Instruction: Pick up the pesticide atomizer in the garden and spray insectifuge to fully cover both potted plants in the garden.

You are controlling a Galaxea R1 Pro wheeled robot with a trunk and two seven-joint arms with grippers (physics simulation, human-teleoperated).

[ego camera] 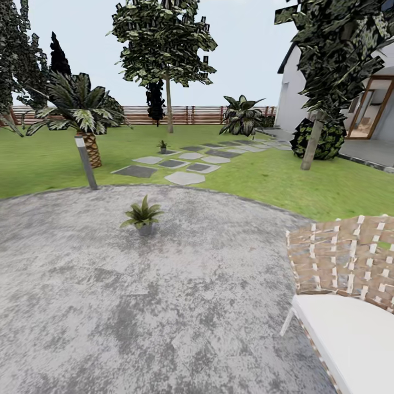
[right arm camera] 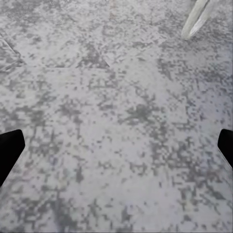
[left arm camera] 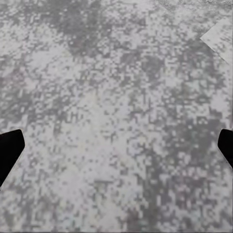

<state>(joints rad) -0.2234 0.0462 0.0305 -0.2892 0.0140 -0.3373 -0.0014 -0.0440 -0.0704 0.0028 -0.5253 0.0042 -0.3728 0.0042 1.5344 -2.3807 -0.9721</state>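
Both my grippers, left (left arm camera: 116, 143) and right (right arm camera: 116, 143), fingers apart, empty, over patio paving (ego camera: 180, 295); nearer potted plant (ego camera: 143, 215) well ahead, neither arm clearly nearer.

Two potted plants in garden: one (ego camera: 143, 214) on round grey patio (ego camera: 109, 306), one (ego camera: 162, 146) far off among stepping stones (ego camera: 185, 178). One palm (ego camera: 82, 112) with scaly trunk, one striped-leaf bush (ego camera: 241, 115), two tall leafy trees (ego camera: 164, 44) (ego camera: 334, 60). One bollard lamp (ego camera: 86, 162). One woven-back chair (ego camera: 350, 295). One slatted fence (ego camera: 191, 115). One house (ego camera: 372, 104).
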